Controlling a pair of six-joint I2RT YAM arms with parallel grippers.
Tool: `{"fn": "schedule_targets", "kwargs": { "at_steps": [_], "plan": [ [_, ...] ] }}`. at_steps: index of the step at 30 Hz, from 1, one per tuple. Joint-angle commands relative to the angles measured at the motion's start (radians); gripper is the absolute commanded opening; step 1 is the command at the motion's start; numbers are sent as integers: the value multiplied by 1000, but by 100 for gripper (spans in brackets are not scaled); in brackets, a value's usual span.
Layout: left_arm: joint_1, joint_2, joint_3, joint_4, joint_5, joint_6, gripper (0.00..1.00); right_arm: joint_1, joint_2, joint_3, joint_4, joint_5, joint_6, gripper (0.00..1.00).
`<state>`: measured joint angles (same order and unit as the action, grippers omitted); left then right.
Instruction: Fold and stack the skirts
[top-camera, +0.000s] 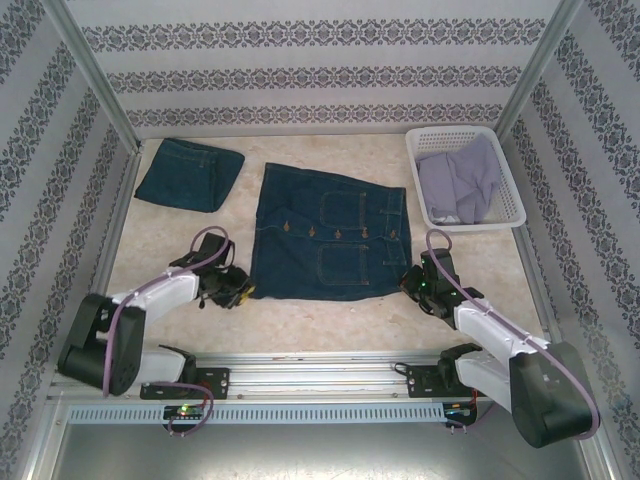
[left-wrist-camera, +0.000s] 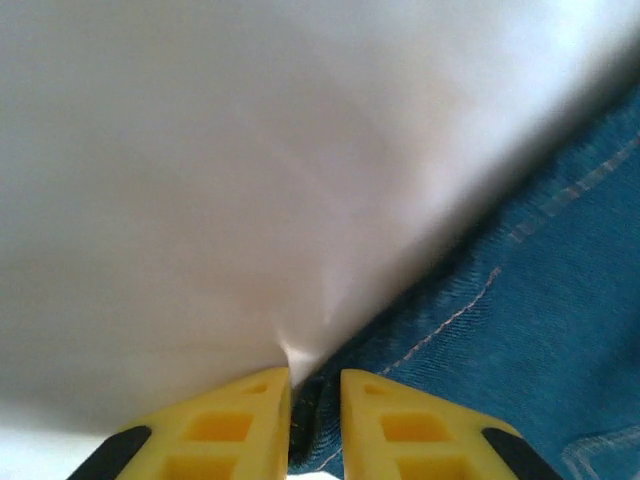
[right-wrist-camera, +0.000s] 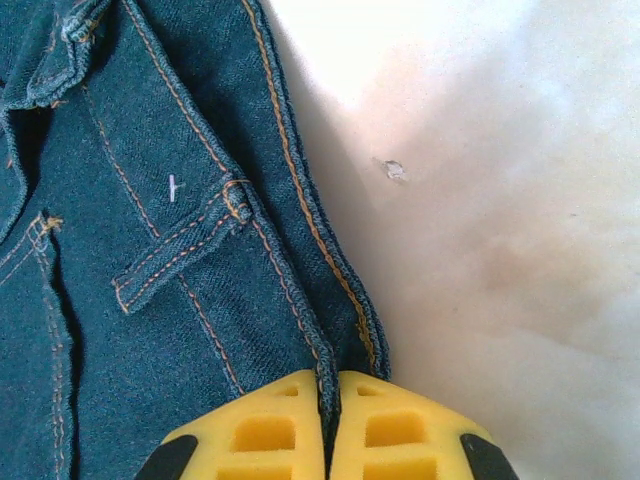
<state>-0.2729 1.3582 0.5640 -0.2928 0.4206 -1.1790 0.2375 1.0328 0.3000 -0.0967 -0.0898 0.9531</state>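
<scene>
A dark blue denim skirt (top-camera: 330, 235) lies spread flat in the middle of the table, pockets and buttons up. My left gripper (top-camera: 243, 290) is at its near left corner; in the left wrist view the yellow jaws (left-wrist-camera: 315, 378) are closing on the denim hem (left-wrist-camera: 520, 330). At the near right corner my right gripper (top-camera: 410, 282) is shut on the stitched side edge (right-wrist-camera: 150, 300), which runs between the yellow fingertips (right-wrist-camera: 330, 378). A second denim skirt (top-camera: 190, 172) lies folded at the back left. A lavender-grey skirt (top-camera: 460, 180) is crumpled in the basket.
The white lattice basket (top-camera: 512, 205) stands at the back right corner. Patterned walls and metal posts close in the table on three sides. A metal rail (top-camera: 320, 375) carrying both arm bases runs along the near edge. Bare tabletop (top-camera: 330, 320) lies in front of the spread skirt.
</scene>
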Motion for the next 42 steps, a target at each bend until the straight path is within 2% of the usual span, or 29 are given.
{"fn": "schedule_targets", "kwargs": {
  "at_steps": [1, 3, 7, 11, 14, 20, 23, 29, 34, 35, 36, 38, 40, 42],
  "plan": [
    [-32, 2, 91, 157, 125, 39, 12, -7, -45, 38, -89, 41, -32, 0],
    [-30, -34, 128, 62, 85, 77, 0, -10, -77, 86, -131, 51, -45, 0],
    [-6, -103, 189, -88, 8, 146, 0, -16, -138, 137, -183, 59, -70, 0],
    [43, -151, 285, -337, -187, 263, 0, -29, -157, 171, -225, 70, -94, 0],
    [65, -135, 324, -403, -190, 327, 0, -31, -122, 161, -233, 48, -81, 0],
    [65, 43, 250, -280, -34, 333, 0, -38, 13, 116, -215, 22, -2, 0],
    [64, 143, 276, -185, 22, 330, 0, -38, 55, 118, -175, -2, 2, 0],
    [64, 269, 478, -185, -28, 412, 0, -40, 96, 180, -212, 27, -56, 0],
    [64, 388, 538, -238, -57, 480, 0, -46, 129, 193, -214, 24, -67, 0],
    [64, 393, 526, -229, -47, 479, 2, -46, 134, 192, -214, 22, -64, 0],
    [63, 392, 518, -230, -40, 477, 15, -46, 136, 193, -212, 20, -62, 0],
    [64, 370, 506, -243, -41, 484, 31, -46, 138, 192, -209, 17, -59, 0],
    [64, 323, 492, -275, -95, 491, 47, -47, 134, 190, -207, 16, -59, 0],
    [65, 265, 471, -299, -143, 493, 55, -46, 129, 191, -210, 18, -59, 0]
  ]
}}
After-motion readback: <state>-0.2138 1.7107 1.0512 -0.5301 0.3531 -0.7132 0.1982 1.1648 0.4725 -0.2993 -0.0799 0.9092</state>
